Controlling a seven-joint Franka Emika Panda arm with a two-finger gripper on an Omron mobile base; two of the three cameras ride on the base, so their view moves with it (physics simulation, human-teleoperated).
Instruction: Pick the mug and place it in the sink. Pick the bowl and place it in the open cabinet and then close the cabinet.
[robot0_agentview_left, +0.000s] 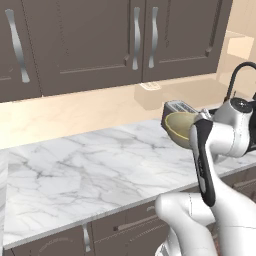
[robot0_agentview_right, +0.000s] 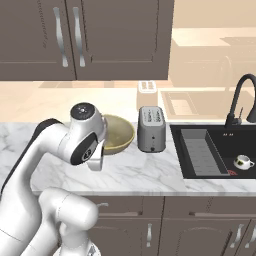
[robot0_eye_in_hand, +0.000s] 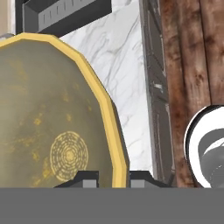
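Note:
My gripper is shut on the yellowish rim of the olive-tan bowl, one fingertip on each side of the edge. The bowl hangs tilted, its opening turned sideways, just above the marble counter and left of the toaster. From the right base view the bowl is partly hidden behind my forearm. The small white mug sits inside the black sink near its right end. The dark brown upper cabinet is on the wall above; the doors that show stand shut.
A grey ribbed tray lies in the sink's left half and a black faucet curves up behind it. White marble counter stretches wide to the left of the bowl. Base cabinet drawers run below the counter edge.

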